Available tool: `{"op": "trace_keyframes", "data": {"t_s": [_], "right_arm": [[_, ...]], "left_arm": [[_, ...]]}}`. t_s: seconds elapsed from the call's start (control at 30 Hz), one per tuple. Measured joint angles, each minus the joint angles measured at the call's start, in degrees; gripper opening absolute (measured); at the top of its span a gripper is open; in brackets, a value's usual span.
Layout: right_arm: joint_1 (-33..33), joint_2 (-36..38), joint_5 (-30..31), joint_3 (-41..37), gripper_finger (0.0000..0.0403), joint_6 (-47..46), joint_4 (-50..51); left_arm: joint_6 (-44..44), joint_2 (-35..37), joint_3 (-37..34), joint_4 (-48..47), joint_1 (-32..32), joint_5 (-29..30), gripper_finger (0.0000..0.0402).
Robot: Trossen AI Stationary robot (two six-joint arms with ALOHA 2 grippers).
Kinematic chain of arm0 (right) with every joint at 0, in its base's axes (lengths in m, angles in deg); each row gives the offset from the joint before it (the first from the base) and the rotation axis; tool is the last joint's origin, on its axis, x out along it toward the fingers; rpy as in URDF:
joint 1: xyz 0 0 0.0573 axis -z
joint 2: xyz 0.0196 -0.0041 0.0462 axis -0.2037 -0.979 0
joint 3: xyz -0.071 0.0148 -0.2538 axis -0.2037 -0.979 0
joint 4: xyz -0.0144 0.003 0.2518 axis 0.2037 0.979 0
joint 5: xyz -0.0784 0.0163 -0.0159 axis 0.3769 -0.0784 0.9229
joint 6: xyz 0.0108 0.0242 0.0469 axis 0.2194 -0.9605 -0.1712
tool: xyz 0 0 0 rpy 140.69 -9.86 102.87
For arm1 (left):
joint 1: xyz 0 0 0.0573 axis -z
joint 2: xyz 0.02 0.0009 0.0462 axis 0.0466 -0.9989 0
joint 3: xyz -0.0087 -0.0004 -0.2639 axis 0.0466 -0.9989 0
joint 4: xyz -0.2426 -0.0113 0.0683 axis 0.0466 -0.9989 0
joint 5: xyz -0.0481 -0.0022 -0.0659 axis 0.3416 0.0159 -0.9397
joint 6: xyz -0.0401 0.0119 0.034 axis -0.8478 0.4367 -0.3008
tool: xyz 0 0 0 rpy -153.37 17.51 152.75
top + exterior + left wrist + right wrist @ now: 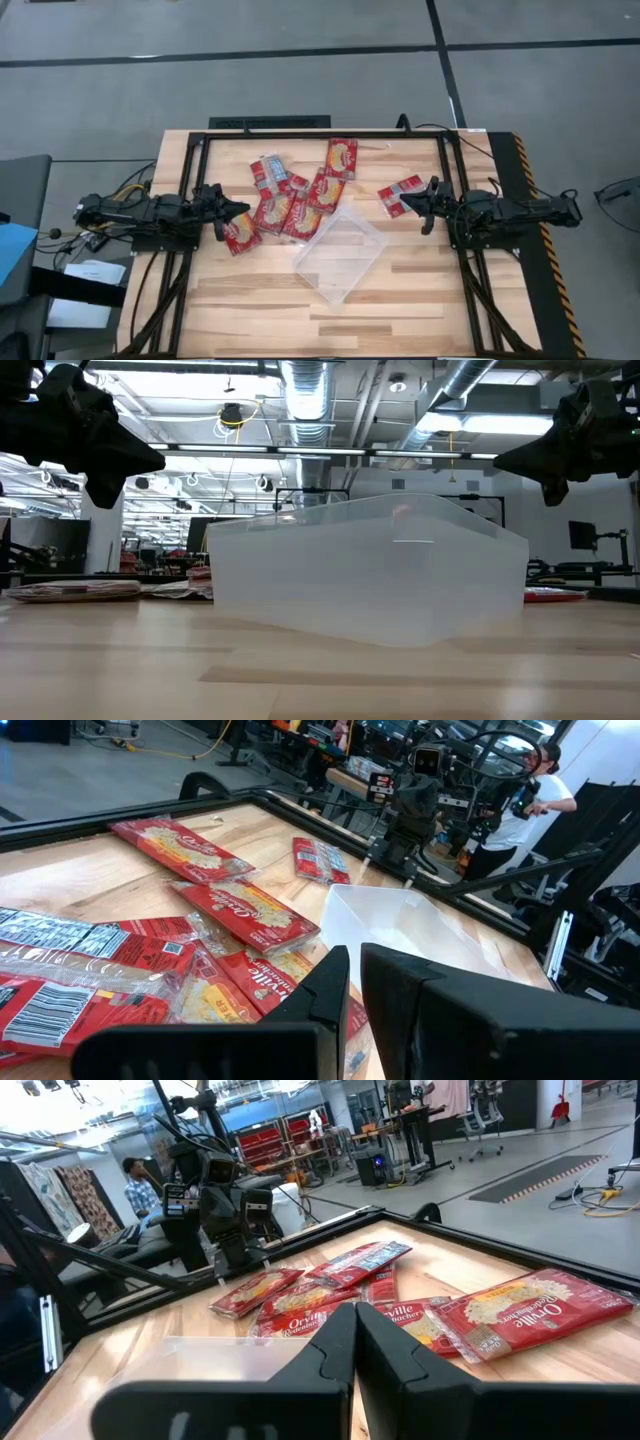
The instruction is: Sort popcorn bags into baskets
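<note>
Both my tools, left [238, 209] and right [424, 204], hover narrow, empty; popcorn bags [283, 205] lie beside the clear tray [340, 253].

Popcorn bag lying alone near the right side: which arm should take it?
Right, probably. The right gripper hovers beside that lone popcorn bag. The left gripper sits across the clear tray, over the main pile.

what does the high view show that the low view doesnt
Only the high view shows the whole spread: popcorn bags clustered beside the tray's left side, one lying apart near the right gripper, and the tray empty. Only the low view shows the room's ceiling ducts. Both show the clear tray, the left gripper and the wooden table.
</note>
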Motion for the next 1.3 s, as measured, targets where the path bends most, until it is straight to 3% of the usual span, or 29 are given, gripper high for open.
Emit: {"op": "trace_keyframes", "data": {"t_s": [1.1,1.3], "right_arm": [[0.00,-0.01,0.02,0.00,0.0028,0.01,0.01],[0.00,-0.02,0.00,0.00,0.0035,0.00,0.00]], "left_arm": [[-0.27,-0.02,0.00,-0.01,0.00,0.07,0.0019],[-10.71,0.00,0.00,-0.05,0.01,-2.81,0.0019]]}}
